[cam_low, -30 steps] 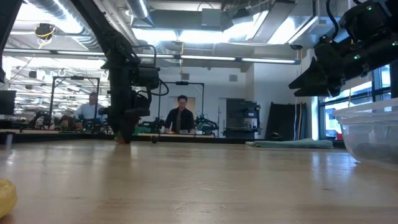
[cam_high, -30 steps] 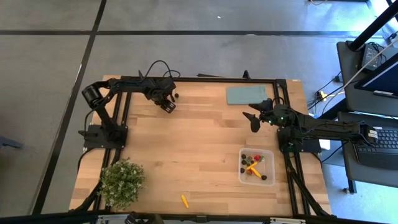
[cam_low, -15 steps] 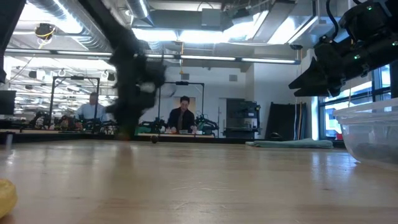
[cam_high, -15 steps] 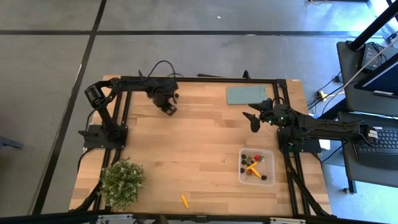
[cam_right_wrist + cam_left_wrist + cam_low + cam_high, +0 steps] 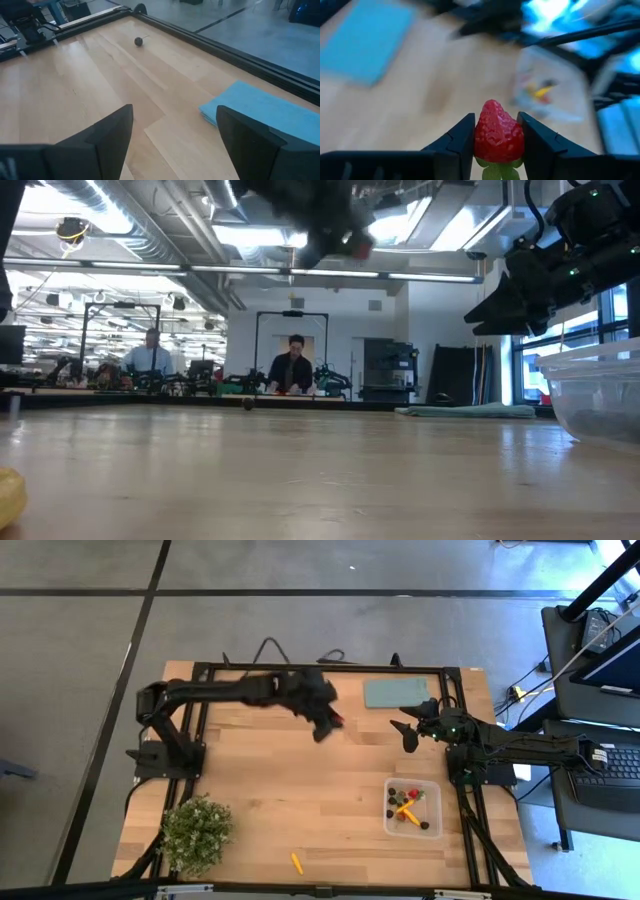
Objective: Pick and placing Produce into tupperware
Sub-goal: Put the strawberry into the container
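Gripping a red strawberry (image 5: 498, 134) between its two dark fingers (image 5: 461, 142), the left pincer (image 5: 330, 722) hangs in the air above the middle of the tabletop (image 5: 280, 780), toward the far edge. In the left wrist view the berry sits squarely clamped, its green leaves pointing back toward the wrist. From table height this pincer shows only as a dark blur near the ceiling lights with a spot of red at its tip.

Off to the right, the right pincer (image 5: 406, 733) waits with its fingers (image 5: 107, 137) spread wide and nothing between them, held above the wood just beside the flat teal slab (image 5: 395, 692).

The tupperware (image 5: 413, 807) stands near the right edge of the tabletop, well apart from both pincers. Inside it lie several pieces of produce: dark round ones, small red ones and an orange-yellow stick (image 5: 405, 808). Another short orange stick (image 5: 297, 863) lies loose on the wood near the front edge. A small dark round piece (image 5: 138, 41) rests by the far rail. A potted green plant (image 5: 196, 833) stands at the front left corner.

People sit at benches in the room beyond.
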`<action>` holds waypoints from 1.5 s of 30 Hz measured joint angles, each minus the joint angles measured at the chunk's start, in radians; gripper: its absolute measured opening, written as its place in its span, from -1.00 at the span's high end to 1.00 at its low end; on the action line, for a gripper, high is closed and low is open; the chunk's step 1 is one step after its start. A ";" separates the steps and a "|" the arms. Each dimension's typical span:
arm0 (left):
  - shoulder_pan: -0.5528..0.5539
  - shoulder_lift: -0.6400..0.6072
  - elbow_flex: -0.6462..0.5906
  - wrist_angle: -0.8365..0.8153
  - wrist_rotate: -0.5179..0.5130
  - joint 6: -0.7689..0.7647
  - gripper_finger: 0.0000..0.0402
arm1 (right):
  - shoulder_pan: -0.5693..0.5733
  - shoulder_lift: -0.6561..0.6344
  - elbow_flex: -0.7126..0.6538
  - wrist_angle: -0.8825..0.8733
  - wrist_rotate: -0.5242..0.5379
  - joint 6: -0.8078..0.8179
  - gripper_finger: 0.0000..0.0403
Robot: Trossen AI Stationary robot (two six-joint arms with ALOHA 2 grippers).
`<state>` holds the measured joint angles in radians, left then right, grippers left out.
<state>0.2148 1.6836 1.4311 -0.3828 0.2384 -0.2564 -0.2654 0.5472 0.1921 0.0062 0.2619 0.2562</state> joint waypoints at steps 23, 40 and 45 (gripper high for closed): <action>-0.311 0.575 0.232 0.735 -0.094 -0.128 0.40 | 0.000 0.000 0.000 0.008 0.000 -0.003 -0.42; -0.346 0.785 0.481 0.526 -0.072 -0.093 0.37 | 0.000 0.000 0.000 -0.054 0.000 0.028 -0.42; -0.339 0.785 0.481 0.525 -0.063 -0.111 0.38 | 0.000 0.000 0.000 -0.054 0.000 0.028 -0.42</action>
<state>-0.1242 2.4691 1.9125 0.1418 0.1749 -0.3671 -0.2653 0.5476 0.1917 -0.0479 0.2615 0.2844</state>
